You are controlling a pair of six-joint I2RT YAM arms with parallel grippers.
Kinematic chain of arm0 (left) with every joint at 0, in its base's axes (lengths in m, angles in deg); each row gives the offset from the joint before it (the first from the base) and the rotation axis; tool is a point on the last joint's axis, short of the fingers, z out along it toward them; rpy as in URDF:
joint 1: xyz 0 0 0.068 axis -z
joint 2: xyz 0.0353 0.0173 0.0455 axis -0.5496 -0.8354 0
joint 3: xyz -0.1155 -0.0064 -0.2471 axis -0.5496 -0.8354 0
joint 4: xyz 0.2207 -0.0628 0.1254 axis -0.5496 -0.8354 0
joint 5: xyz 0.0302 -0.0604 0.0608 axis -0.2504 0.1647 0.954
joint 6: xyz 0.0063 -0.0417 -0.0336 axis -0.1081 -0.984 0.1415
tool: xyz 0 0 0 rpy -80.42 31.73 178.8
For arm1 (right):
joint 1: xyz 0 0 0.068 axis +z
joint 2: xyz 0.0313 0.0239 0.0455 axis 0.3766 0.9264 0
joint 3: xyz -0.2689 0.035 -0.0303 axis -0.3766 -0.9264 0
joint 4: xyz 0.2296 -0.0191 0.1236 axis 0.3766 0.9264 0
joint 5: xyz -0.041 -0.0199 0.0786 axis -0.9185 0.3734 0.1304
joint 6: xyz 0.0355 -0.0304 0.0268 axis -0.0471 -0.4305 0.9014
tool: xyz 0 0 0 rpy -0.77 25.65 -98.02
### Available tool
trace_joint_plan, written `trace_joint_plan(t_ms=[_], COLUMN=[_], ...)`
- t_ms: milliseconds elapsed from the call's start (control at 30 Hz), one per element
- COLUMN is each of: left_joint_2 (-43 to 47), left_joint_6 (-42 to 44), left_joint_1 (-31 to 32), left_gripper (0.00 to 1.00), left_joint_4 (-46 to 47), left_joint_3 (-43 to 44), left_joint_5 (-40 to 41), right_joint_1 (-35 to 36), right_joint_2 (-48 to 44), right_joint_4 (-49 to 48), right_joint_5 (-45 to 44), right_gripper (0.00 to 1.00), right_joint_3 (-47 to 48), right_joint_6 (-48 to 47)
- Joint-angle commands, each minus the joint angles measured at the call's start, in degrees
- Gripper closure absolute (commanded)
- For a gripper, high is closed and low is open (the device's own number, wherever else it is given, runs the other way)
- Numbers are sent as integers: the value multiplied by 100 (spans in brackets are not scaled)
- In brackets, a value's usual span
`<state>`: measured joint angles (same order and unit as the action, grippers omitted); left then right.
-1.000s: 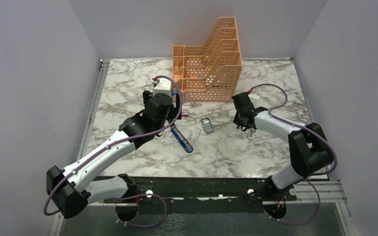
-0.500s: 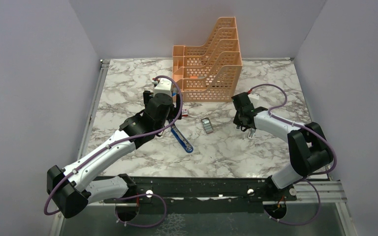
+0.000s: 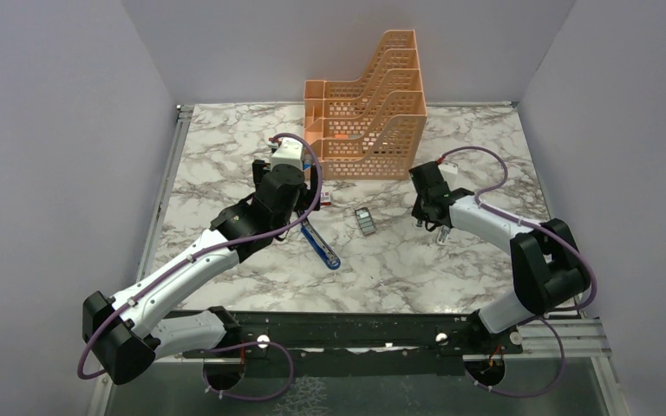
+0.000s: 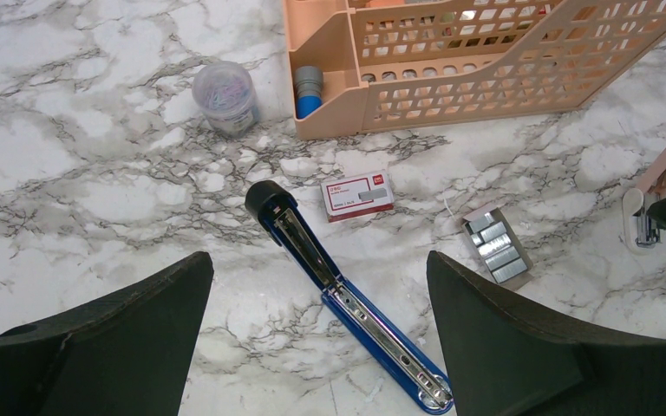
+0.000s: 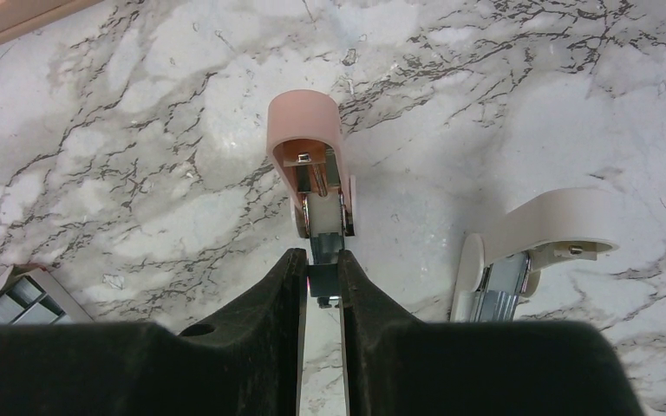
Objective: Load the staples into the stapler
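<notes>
Hovering wide open over the opened stapler point(image 4: 347, 302) at table centre, the left gripper point(image 4: 316, 269) idles; the right gripper point(image 5: 321, 260), clamped on a pink piece point(image 5: 305, 121), probably must next fetch the adjacent staples point(image 4: 496, 247).

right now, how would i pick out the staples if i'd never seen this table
Start at the peach file rack at the back of the marble table. In front of its middle lies a small grey tray of staples. Unlike the red-and-white box and long blue stapler to its left, it shows shiny metal strips.
</notes>
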<state>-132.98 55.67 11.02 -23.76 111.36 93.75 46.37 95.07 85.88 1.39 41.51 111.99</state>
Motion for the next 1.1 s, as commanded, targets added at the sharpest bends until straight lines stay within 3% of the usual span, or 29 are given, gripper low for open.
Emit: trace_joint_plan(t_ms=[0,1067], left_joint_2=[-12,-32], left_joint_6=[31,32], left_joint_1=[3,3], left_gripper=[6,6], left_joint_4=[128,129], left_joint_3=[-27,-28], left_joint_5=[-29,-15], right_joint_1=[-42,-39], right_joint_2=[-128,60], right_joint_4=[-48,-207], right_joint_5=[-132,-136], right_gripper=[77,77], right_joint_3=[110,-21], right_joint_6=[-47,-88])
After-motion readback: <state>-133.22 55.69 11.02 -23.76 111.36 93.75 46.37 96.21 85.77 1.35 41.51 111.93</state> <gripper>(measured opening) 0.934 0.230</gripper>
